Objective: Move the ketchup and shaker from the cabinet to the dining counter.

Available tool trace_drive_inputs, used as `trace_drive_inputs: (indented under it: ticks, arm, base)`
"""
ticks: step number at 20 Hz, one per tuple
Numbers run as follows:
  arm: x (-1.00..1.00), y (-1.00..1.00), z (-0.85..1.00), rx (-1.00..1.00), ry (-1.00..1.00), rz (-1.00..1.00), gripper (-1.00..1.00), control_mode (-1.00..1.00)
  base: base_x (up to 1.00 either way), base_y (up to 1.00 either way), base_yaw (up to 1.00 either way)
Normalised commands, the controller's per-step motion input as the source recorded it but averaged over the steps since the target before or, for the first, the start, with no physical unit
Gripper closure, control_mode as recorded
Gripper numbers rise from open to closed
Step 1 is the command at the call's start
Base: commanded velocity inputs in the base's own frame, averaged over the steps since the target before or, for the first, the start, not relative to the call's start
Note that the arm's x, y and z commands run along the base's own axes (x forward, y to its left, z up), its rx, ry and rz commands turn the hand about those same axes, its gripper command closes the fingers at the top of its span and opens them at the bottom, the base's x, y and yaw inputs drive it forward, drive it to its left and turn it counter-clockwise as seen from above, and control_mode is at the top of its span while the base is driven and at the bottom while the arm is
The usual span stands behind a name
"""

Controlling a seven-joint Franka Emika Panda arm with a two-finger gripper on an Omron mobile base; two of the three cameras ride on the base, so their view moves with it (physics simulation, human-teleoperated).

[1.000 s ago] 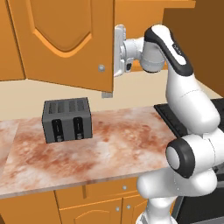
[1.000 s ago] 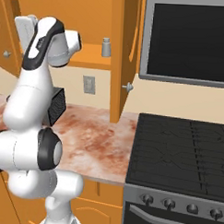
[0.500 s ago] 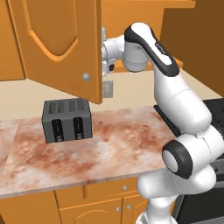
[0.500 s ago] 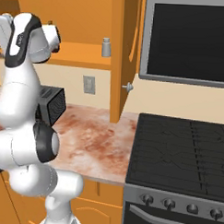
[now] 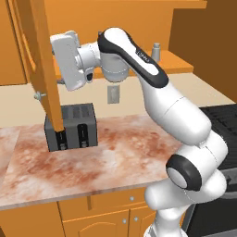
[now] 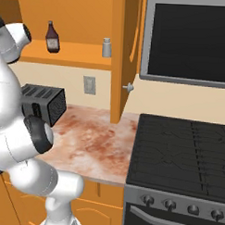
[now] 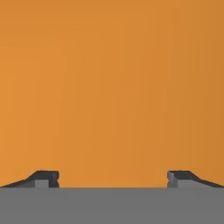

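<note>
So the arm is stretched way out to its left with the hand pressed up by the left door [image 5: 44, 69] of the cabinet [image 6: 118, 54], and that door is swung wide out over the worktop [image 5: 115, 157], its edge hanging in front of the grey toaster [image 5: 70, 126]. My read is that the door is being pushed aside to clear a path to the shelf, since nothing has been picked up yet. The gripper [image 7: 113, 178] has its fingers [image 7: 43, 178] spread wide with nothing between them, and all the hand view gets past them is flat orange wood close up, so it's basically staring at the door panel. Inside the cabinet, the ketchup [image 6: 53, 36] stands upright toward the left of the orange shelf and the shaker [image 6: 106, 47] stands upright further right, near the wooden divider, well apart from each other. From the left base view you can spot the shaker [image 5: 156, 51] on the shelf past the arm's elbow. The right door [image 6: 134, 46] is open too, its little silver knob [image 6: 128, 87] poking out near the stove [image 6: 186, 159]. Can't see the dining counter from here, so I'd guess the base has to drive somewhere once a bottle's in hand. Both things are still to be moved.
</note>
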Motion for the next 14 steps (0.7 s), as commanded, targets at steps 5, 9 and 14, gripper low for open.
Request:
trace_drive_inputs:
  ticks: [5, 9, 14]
  arm:
    - [-0.03, 0.94, -0.09, 0.0, -0.02, 0.0, -1.0, -1.0]
    - [0.0, 0.87, -0.11, -0.05, -0.08, -0.01, -1.0, -1.0]
    - [-0.01, 0.37, -0.05, -0.18, -0.13, -0.03, -1.0, -1.0]
  base:
    - [0.0, 0.0, 0.0]
    - [0.0, 0.0, 0.0]
    - [0.0, 0.0, 0.0]
